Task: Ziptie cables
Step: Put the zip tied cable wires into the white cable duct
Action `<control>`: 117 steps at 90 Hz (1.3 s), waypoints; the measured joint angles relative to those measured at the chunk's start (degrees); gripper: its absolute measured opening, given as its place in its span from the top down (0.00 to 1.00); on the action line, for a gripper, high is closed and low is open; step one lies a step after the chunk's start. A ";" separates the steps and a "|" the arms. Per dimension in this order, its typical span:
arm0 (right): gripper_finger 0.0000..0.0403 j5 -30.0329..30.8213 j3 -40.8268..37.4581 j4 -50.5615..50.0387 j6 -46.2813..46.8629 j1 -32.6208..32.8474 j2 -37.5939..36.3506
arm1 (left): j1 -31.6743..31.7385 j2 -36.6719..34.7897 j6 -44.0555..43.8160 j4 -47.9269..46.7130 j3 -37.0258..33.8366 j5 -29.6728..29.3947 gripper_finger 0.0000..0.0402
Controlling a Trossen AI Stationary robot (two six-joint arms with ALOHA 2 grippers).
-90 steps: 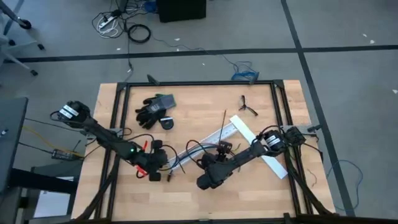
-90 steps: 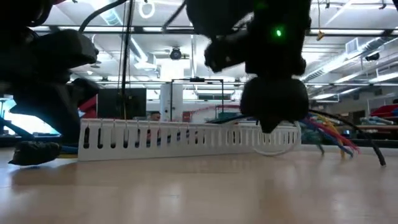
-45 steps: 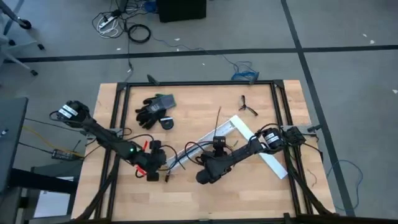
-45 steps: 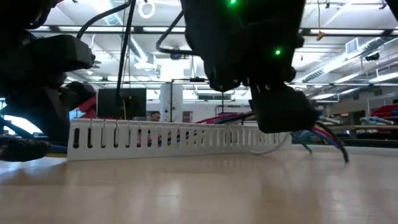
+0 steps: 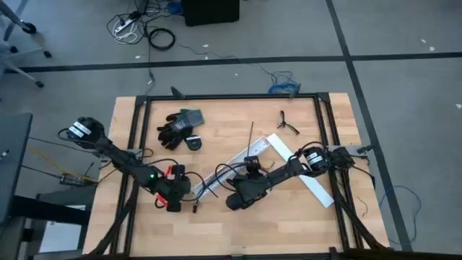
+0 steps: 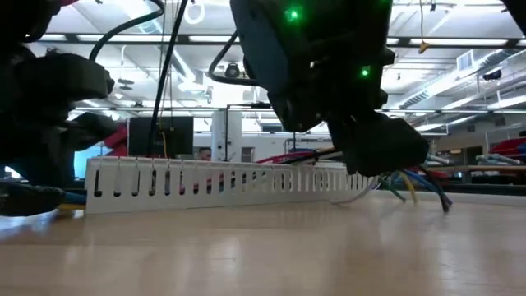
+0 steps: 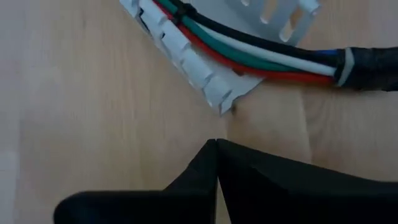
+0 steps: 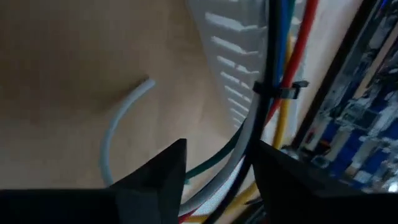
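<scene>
Shifted leftward, right tool (image 5: 232,201) (parted) apparently straddles cables (image 8: 273,56); left tool (image 5: 172,204) together.

the cables (image 7: 261,53), red, green, white, black, lie bundled across the frame's top; the ziptie (image 5: 250,139), thin and black, seems tilted up at centre.

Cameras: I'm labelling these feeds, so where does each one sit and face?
High: overhead, straight down on the table; both arms show.
Low: table-top height, level across the white slotted channel; arms above.
Left wrist: past the shut left tool at cables in the channel.
Right wrist: past the right tool at the cables.
All four share the channel.
</scene>
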 joint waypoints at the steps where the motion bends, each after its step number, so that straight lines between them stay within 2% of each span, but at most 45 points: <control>1: 0.54 -0.09 0.00 0.10 0.16 0.01 0.00 | 0.01 0.00 0.00 0.01 -0.01 -0.01 1.00; 27: 0.43 -0.26 0.02 1.76 0.56 0.65 0.00 | 0.01 0.00 -4.04 0.08 0.25 -0.69 1.00; 47: 0.39 -0.15 0.02 1.81 1.03 0.63 0.00 | 0.01 0.00 -4.79 -4.86 5.14 -1.50 0.97; 60: 0.39 -0.07 0.02 0.85 2.02 0.63 -0.01 | 0.01 0.00 -5.07 -9.82 9.49 -1.53 0.88; 81: 0.38 -0.06 0.04 0.38 2.03 0.63 -0.01 | 0.01 0.00 -7.73 -13.92 12.74 -3.51 0.64; 99: 0.38 -0.06 0.04 0.19 2.02 0.63 -0.02 | 0.53 0.03 -11.71 -8.17 12.85 -5.74 0.49; 117: 0.38 -0.08 0.07 0.12 2.02 0.63 -0.02 | 2.83 0.55 -13.43 -4.77 12.14 -6.24 0.43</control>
